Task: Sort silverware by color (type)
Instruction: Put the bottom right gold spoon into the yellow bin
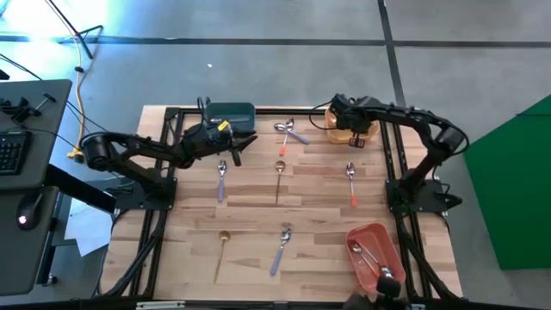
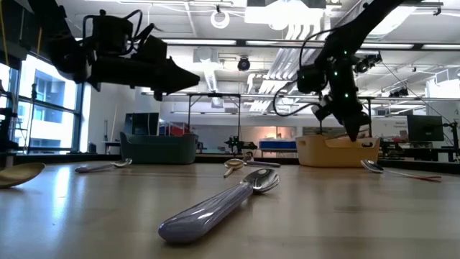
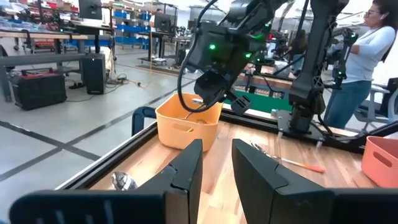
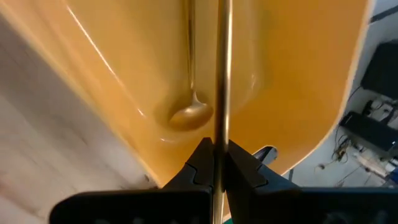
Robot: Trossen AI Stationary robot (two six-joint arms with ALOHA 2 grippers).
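Gold spoon handle (image 4: 222, 74): we see it pinched between the right gripper's (image 4: 214, 163) closed fingers, over the orange bin (image 4: 298, 68) where another gold spoon (image 4: 189, 112) lies. Our left gripper (image 3: 216, 165), partly open and empty, hovers by the teal bin (image 1: 231, 113).

I count three bins: teal bin (image 1: 231, 113), orange bin (image 1: 351, 131), red-pink bin (image 1: 375, 254). Around the orange bin, loose on the table (image 1: 318, 215): two gold spoons (image 1: 279, 172), three lavender-handled spoons (image 1: 221, 179), two red-handled spoons (image 1: 351, 183).
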